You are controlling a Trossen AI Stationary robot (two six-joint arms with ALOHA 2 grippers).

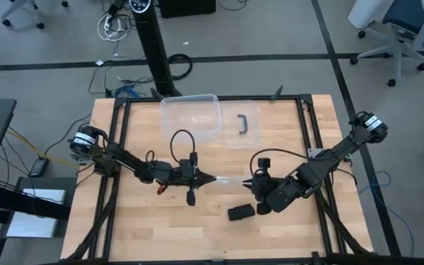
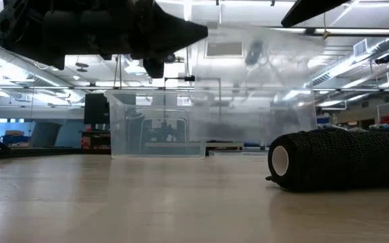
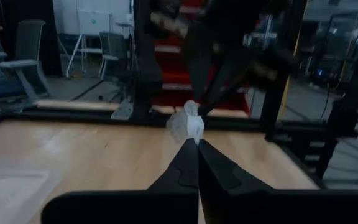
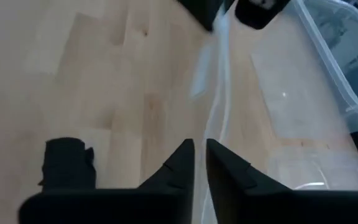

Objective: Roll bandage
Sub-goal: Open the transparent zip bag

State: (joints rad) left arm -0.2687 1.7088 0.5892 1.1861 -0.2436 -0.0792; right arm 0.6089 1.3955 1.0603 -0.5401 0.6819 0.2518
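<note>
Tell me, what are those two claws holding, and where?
Left gripper pinches one end of the clear plastic bag, and the other end is between the right gripper's slightly open fingers; the bandage lies untouched.

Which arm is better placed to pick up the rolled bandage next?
Right, probably. The right gripper is nearer the bandage lying on the table, though it has the clear plastic bag between its slightly open fingers.

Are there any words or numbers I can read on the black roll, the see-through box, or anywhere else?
None can be read.
The bandage: plain black fabric, no label showing.
The clear plastic box: no print showing.
The clear plastic bag, held by the left gripper: no print showing.
Things in the room behind: too blurred to read.
</note>
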